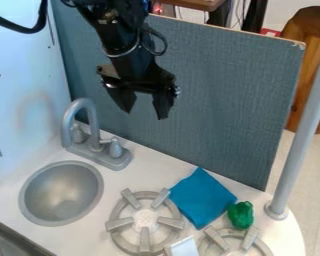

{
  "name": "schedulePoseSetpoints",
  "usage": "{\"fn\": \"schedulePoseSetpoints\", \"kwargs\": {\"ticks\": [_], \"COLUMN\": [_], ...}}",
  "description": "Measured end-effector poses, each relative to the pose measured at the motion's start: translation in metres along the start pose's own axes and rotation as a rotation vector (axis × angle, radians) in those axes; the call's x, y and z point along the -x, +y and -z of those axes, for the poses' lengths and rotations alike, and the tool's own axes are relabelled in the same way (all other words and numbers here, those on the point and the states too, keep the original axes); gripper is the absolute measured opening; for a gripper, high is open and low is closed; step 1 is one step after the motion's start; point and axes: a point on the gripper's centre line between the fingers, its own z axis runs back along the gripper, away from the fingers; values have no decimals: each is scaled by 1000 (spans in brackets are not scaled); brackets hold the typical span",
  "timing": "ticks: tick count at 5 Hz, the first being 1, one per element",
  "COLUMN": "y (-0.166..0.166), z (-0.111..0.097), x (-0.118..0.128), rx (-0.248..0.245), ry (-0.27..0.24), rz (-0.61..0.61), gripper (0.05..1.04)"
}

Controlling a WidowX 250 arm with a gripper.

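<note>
The black gripper (146, 112) hangs high in front of the grey-blue back panel, above and to the right of the faucet. Its two fingers point down and stand apart, with nothing between them. Well below it, a blue cloth (201, 198) lies on the counter by the left burner, one edge at the burner's rim. Right beside the cloth's lower right side sits a green crumpled-looking object (241, 215), near the right burner. A white flat piece (184, 247) lies between the two burners at the bottom edge.
A round metal sink (61, 192) is set in the white counter at left, with a grey faucet (90, 125) behind it. Left burner (144, 219) and right burner (233, 245) stand in front. A grey pole (303, 130) rises at right; the panel (223, 95) borders the back.
</note>
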Motion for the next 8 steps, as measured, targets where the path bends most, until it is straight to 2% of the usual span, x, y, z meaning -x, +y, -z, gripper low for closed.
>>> {"fn": "schedulePoseSetpoints", "kwargs": {"ticks": [1,2,3,4,5,7,8], "y": [2,2,-15,-22,-22,-30,-25], "z": [8,10,55,97,121,171,196], "x": [7,7,9,1,-9,-10,-8], "rx": [-3,-3,3,-38,-42,-96,-116], "ry": [35,38,134,129,113,53,40], "rz": [-5,-4,70,87,83,122,125], "gripper": [1003,1003,1003,1003,1003,1001,1001]}}
